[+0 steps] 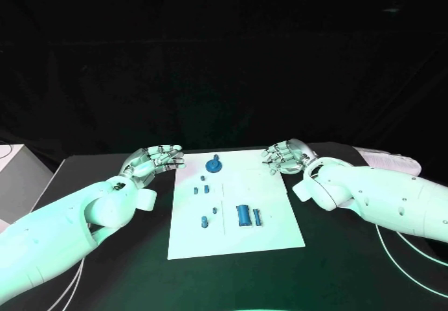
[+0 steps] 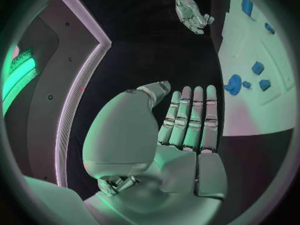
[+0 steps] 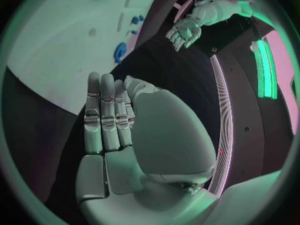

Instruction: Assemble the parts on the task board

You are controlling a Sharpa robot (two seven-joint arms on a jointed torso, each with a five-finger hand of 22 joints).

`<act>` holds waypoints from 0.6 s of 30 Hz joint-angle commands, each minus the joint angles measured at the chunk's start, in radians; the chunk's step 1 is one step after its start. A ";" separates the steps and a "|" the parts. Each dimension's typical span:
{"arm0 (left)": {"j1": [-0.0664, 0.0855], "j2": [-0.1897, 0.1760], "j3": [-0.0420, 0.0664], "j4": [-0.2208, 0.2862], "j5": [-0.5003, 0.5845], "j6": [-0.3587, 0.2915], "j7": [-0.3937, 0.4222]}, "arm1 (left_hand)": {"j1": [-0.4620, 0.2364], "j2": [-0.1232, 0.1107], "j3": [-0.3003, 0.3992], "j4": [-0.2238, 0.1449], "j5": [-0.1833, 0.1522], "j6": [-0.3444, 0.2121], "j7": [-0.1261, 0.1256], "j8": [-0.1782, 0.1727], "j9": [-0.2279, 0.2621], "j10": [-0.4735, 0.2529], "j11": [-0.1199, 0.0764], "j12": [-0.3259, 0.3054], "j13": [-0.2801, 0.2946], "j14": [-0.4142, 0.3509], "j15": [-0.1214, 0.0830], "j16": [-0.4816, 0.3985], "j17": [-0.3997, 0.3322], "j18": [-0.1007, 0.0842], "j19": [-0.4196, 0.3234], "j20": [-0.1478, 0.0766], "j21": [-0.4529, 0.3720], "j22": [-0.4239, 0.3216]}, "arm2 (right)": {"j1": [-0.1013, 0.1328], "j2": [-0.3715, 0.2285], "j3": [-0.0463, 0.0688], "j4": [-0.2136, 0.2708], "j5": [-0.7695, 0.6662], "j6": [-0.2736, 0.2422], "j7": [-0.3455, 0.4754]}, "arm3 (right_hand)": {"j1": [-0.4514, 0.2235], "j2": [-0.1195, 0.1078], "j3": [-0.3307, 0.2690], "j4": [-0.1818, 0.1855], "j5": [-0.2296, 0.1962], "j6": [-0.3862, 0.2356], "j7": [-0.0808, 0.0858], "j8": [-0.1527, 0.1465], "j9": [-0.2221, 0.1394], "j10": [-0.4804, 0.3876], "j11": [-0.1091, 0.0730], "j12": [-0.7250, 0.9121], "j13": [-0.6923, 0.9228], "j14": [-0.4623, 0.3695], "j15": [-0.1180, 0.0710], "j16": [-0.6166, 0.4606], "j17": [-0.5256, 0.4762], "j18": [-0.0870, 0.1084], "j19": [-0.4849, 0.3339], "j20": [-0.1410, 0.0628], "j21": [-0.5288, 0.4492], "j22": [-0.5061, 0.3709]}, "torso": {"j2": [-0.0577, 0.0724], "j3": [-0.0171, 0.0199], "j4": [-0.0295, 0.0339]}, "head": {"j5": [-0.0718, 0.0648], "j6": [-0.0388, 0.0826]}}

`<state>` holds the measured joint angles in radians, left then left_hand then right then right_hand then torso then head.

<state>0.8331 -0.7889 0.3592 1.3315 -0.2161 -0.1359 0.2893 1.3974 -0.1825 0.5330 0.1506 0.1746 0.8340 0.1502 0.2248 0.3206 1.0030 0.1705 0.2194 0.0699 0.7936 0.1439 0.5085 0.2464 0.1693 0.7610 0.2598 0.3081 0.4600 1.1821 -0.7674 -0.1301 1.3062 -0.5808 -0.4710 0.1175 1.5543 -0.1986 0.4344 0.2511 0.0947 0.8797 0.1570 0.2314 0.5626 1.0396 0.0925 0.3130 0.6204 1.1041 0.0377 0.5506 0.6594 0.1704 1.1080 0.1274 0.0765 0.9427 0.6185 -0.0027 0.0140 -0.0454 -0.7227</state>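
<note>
The white task board (image 1: pixel 234 227) lies in the middle of the black table. A round blue part (image 1: pixel 213 166) stands near its far edge, small blue parts (image 1: pixel 200 190) sit mid-board, and larger blue blocks (image 1: pixel 248 215) lie nearer me. My left hand (image 1: pixel 156 159) hovers off the board's far left corner, fingers straight and together, holding nothing. My right hand (image 1: pixel 287 156) hovers at the far right corner, likewise empty. The left wrist view shows my left hand (image 2: pixel 187 122) flat beside the board (image 2: pixel 250 115); the right wrist view shows my right hand (image 3: pixel 109 117) flat near the board (image 3: pixel 56 55).
A pale box (image 1: pixel 17 168) stands at the table's left edge. White cloth-like material (image 1: pixel 388 159) lies behind my right arm. Bare black table surrounds the board on both sides.
</note>
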 commanded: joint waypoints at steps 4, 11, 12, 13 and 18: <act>0.000 0.063 0.001 -0.073 0.016 -0.123 0.136 | 0.002 0.002 -0.038 -0.004 -0.003 -0.039 -0.020 -0.054 -0.046 -0.084 0.016 -0.148 -0.007 -0.056 0.041 -0.216 -0.048 -0.004 -0.037 0.030 -0.185 -0.154 | -0.026 0.063 0.016 -0.123 0.279 0.002 0.259 | -0.044 -0.014 0.084 -0.053 -0.017 0.015 0.036 -0.052 -0.064 0.015 0.046 -0.162 -0.282 -0.067 0.057 -0.259 -0.161 0.000 -0.150 0.063 -0.016 -0.169 | -0.026 0.0040 0.0082 | 0.012 0.037; 0.006 0.068 -0.010 -0.070 0.012 -0.091 0.078 | -0.515 0.182 -0.533 -0.151 -0.175 -0.834 -0.150 -0.225 -0.321 -1.003 -0.171 -0.219 -0.070 -0.794 -0.144 -0.509 -0.246 -0.169 -0.761 -0.260 -0.308 -0.460 | -0.032 0.064 0.023 -0.115 0.205 -0.019 0.172 | -0.620 0.199 -0.434 -0.251 -0.095 -0.880 -0.157 -0.231 -0.563 -1.040 -0.092 -0.313 -0.620 -1.104 -0.038 -0.551 -0.659 -0.170 -1.108 -0.127 -0.077 -0.943 | -0.025 0.0025 0.0037 | 0.014 0.042; 0.010 0.067 -0.016 -0.065 0.015 -0.100 0.081 | -0.547 0.182 -0.533 -0.151 -0.175 -0.834 -0.150 -0.225 -0.321 -1.003 -0.171 -0.219 -0.070 -0.794 -0.144 -0.509 -0.246 -0.169 -0.761 -0.260 -0.308 -0.460 | -0.035 0.063 0.026 -0.106 0.214 -0.026 0.178 | -0.656 0.199 -0.434 -0.251 -0.095 -0.880 -0.157 -0.231 -0.563 -1.040 -0.092 -0.313 -0.620 -1.104 -0.038 -0.551 -0.659 -0.170 -1.108 -0.127 -0.077 -0.943 | -0.028 0.0025 0.0027 | 0.016 0.047; 0.014 0.066 -0.023 -0.059 0.019 -0.111 0.084 | -0.580 0.182 -0.533 -0.151 -0.175 -0.834 -0.150 -0.225 -0.321 -1.003 -0.171 -0.219 -0.070 -0.794 -0.144 -0.509 -0.246 -0.169 -0.761 -0.260 -0.308 -0.460 | -0.038 0.060 0.029 -0.094 0.225 -0.034 0.185 | -0.689 0.199 -0.434 -0.251 -0.095 -0.880 -0.157 -0.231 -0.563 -1.040 -0.092 -0.313 -0.620 -1.104 -0.038 -0.551 -0.659 -0.170 -1.108 -0.127 -0.077 -0.943 | -0.031 0.0025 0.0014 | 0.018 0.053; 0.051 0.055 -0.085 -0.004 0.056 -0.208 0.111 | -1.397 0.182 -0.533 -0.151 -0.175 -0.834 -0.150 -0.225 -0.321 -1.003 -0.171 -0.219 -0.070 -0.794 -0.144 -0.509 -0.246 -0.169 -0.761 -0.260 -0.308 -0.460 | -0.063 0.041 0.056 0.002 0.321 -0.106 0.243 | -1.554 0.199 -0.434 -0.251 -0.095 -0.880 -0.157 -0.231 -0.563 -1.040 -0.092 -0.313 -0.620 -1.104 -0.038 -0.551 -0.659 -0.170 -1.108 -0.127 -0.077 -0.943 | -0.058 0.0026 -0.0082 | 0.035 0.096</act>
<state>0.8758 -0.7332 0.2756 1.3123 -0.1953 -0.2625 0.3662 0.7663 -0.0302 0.0832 0.0245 0.0294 0.1372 0.0226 0.0282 0.0456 0.1551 0.0308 0.0121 0.0110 0.1256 0.0313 0.0436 0.0321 0.0366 0.1244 0.0502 0.0171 0.0468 1.1227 -0.7238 -0.0767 1.2862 -0.3381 -0.5157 0.2984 0.9242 -0.0367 0.0909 0.0297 0.0178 0.1537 0.0341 0.0282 0.0823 0.2436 0.0250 0.0219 0.0440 0.2388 0.0180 0.0405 0.0786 0.0362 0.1619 0.0363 0.0118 0.1180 0.5796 0.0004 0.0128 -0.0189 -0.6486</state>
